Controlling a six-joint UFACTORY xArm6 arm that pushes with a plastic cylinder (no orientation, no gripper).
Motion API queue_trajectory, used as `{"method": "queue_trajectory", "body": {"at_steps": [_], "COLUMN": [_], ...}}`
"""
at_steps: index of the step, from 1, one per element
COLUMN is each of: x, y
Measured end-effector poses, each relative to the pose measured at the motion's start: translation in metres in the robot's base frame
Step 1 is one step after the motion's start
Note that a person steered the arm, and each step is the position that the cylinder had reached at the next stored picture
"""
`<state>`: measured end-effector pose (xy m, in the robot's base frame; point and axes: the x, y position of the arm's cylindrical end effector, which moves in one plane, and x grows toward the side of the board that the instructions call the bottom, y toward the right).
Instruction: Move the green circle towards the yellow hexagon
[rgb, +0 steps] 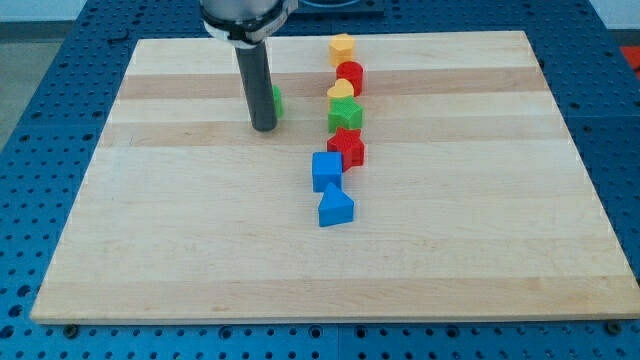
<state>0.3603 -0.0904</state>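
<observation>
My tip (264, 128) rests on the wooden board, left of a column of blocks. The green circle (277, 101) is mostly hidden behind the rod; only a green sliver shows at the rod's right edge, just above the tip. The yellow hexagon (343, 47) lies at the top of the column, up and to the right of the tip.
Below the yellow hexagon run a red round block (350, 75), a yellow heart-like block (342, 92), a green block (346, 116), a red star-like block (348, 147), a blue block (326, 170) and a blue triangle (335, 208). The board (150, 250) lies on a blue perforated table.
</observation>
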Motion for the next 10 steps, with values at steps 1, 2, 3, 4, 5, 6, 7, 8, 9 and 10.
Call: {"method": "queue_trajectory", "body": {"at_steps": [1, 2, 3, 4, 5, 6, 7, 8, 9, 10], "x": [-0.033, -0.035, -0.03, -0.035, -0.051, -0.062, -0.063, -0.065, -0.081, -0.101], "y": [0.0, 0.0, -0.016, -0.035, -0.035, -0.019, 0.009, 0.03, 0.031, 0.027]}}
